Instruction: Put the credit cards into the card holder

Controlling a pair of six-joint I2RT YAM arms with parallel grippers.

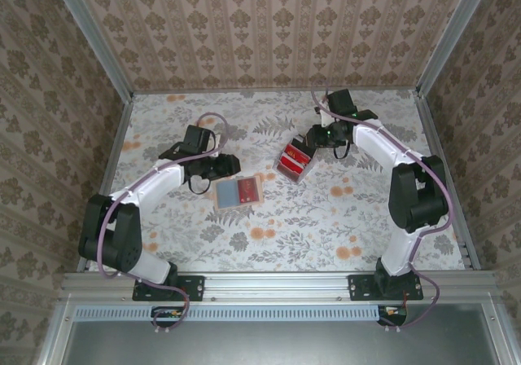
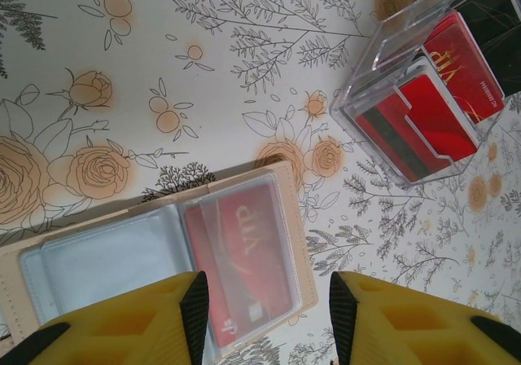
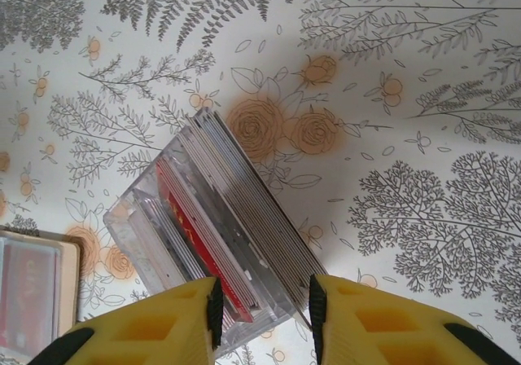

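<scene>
Top, left pincer point(image 1: 230, 171): hung over the far edge of the open holder point(image 1: 238, 192).
Top, right pincer point(image 1: 313, 143): stood at the far end of the clear box point(image 1: 295, 163) of cards point(image 1: 298, 155).
Left wrist, jaws: were apart and empty, straddling the holder's right page with one card point(image 2: 240, 259) pocketed; the box lay well ahead, to the right.
Right wrist, jaws: bracketed the box's near end, cards between them; whether they were pinching could not be told.
Doing it well: pinch a single card, not the box wall, while the left steadies the holder.
</scene>
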